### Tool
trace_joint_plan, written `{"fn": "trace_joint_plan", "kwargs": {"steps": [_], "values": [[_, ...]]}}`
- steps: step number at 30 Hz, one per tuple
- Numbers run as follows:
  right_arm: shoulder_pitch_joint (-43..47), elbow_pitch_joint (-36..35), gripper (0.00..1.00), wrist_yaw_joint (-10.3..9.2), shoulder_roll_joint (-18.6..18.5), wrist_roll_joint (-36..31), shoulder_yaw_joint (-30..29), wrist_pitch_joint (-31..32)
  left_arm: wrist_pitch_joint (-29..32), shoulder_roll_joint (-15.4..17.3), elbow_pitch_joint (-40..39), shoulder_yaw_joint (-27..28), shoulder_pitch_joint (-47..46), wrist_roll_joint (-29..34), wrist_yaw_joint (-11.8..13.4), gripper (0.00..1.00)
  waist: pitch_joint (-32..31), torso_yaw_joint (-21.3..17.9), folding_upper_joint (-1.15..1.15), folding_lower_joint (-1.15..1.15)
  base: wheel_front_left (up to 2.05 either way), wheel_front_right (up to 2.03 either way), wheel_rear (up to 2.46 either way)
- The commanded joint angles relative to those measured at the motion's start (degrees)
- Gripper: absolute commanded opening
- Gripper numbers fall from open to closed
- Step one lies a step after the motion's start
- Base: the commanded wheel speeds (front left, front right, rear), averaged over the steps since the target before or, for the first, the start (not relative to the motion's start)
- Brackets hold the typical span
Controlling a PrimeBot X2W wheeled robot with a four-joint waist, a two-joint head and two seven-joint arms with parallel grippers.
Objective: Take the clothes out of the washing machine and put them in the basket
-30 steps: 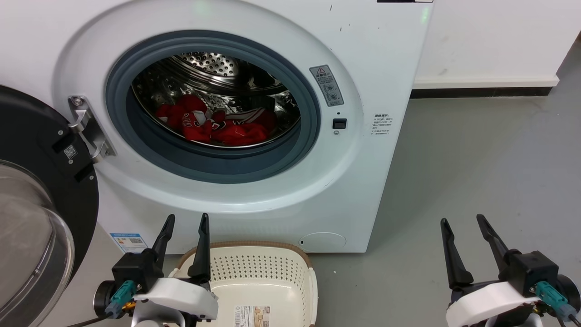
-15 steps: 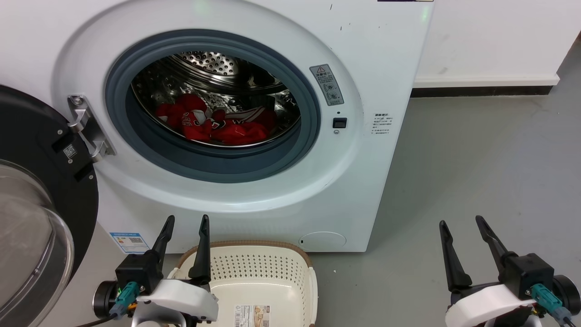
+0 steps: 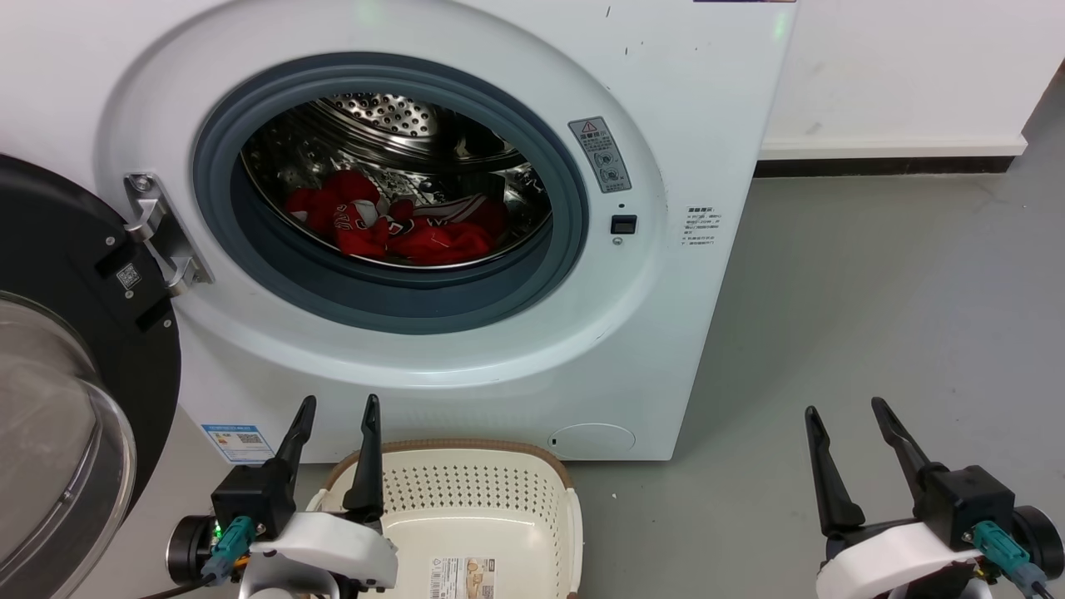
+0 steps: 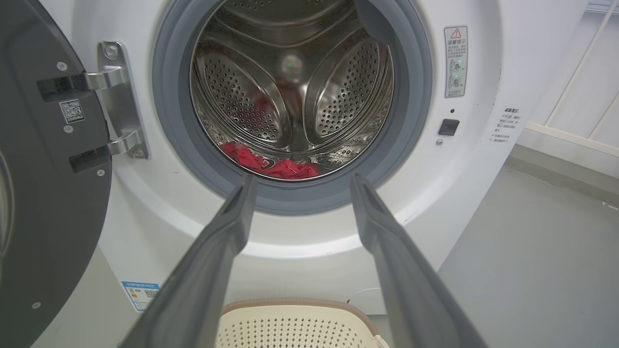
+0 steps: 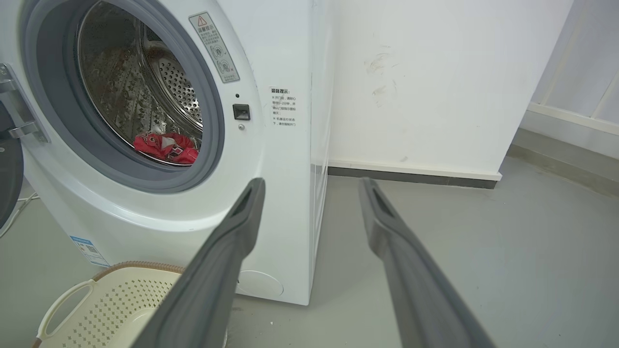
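Note:
The red clothes [image 3: 399, 225] lie bunched at the bottom of the steel drum of the white washing machine [image 3: 666, 316], whose door [image 3: 75, 366] hangs open at the left. In the wrist views the clothes [image 4: 271, 164] [image 5: 167, 147] show low in the drum. The cream basket [image 3: 466, 507] stands on the floor just before the machine. My left gripper [image 3: 337, 405] is open and empty at the basket's far left corner. My right gripper [image 3: 844, 409] is open and empty over bare floor, right of the machine.
Grey floor [image 3: 874, 291] stretches to the right of the machine up to a white wall with a dark skirting [image 3: 882, 169]. The open door's glass bowl [image 3: 50, 449] bulges out at the lower left beside my left arm.
Both grippers and the clothes stay as they were; the picture has shifted by only a few pixels.

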Motion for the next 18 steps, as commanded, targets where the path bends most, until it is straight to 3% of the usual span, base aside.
{"fn": "trace_joint_plan", "kwargs": {"steps": [1, 10, 18], "values": [[0.26, 0.15, 1.0, -0.04, 0.11, 0.34, 0.02, -0.34, -0.29, 0.07, -0.09, 0.17, -0.13, 0.35, 0.33, 1.0, 0.01, -0.05, 0.0, 0.0, 0.0, 0.0, 0.0], [-0.81, -0.49, 1.0, -0.04, 0.11, 0.36, 0.56, -0.15, -0.27, 0.09, 0.85, 1.16, -1.87, 1.76, 0.11, 1.0, 1.55, -0.74, 0.0, 0.0, 0.0, 0.0, 0.0], [-3.18, -2.75, 1.0, -0.04, 0.12, 0.44, 1.82, -0.24, -0.23, 1.21, 3.73, 2.79, -8.85, 2.47, -0.17, 1.0, 8.34, -2.24, 0.0, 0.0, 0.0, 0.0, 0.0]]}}
